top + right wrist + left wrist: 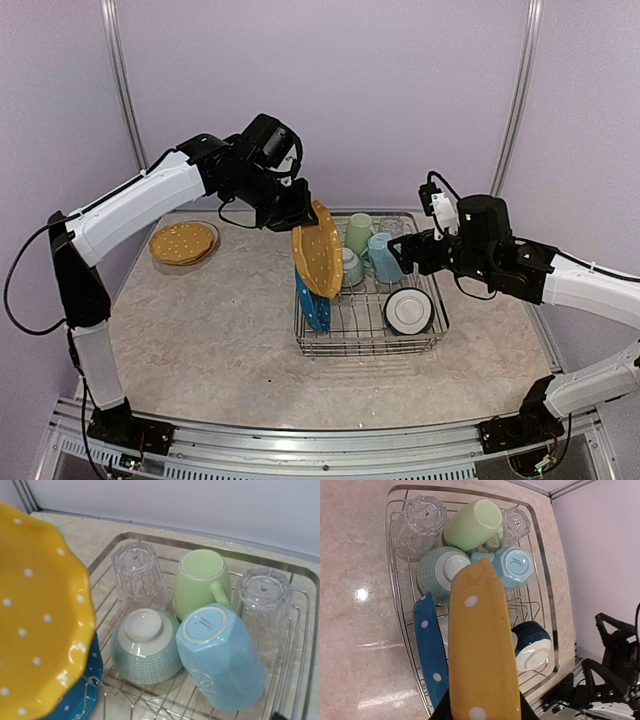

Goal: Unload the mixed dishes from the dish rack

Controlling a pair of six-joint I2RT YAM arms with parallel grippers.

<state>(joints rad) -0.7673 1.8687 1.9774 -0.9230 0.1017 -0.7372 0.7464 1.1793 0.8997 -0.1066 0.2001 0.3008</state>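
- Left gripper (290, 212) pinched the yellow dotted plate (320, 250), tilted above the dish rack's (370, 347) left end; blue dotted plate (313, 305) stood upright just below.
- Right gripper (415, 252) spread, beside the light blue mug (383, 256); pale green mug (359, 233) and clear glasses (136, 570) crowded behind.
- Second yellow plate (183, 242) lay on the table (230, 330).

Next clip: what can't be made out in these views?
Left fingers on the yellow plate: left wrist view, plate and bottom edge hide them.
Right fingers, their gap: cropped in right wrist view, too small in top view.
Blue plate: mostly behind yellow plate, right wrist view.
Dark bowl: partly behind plate, left wrist view.
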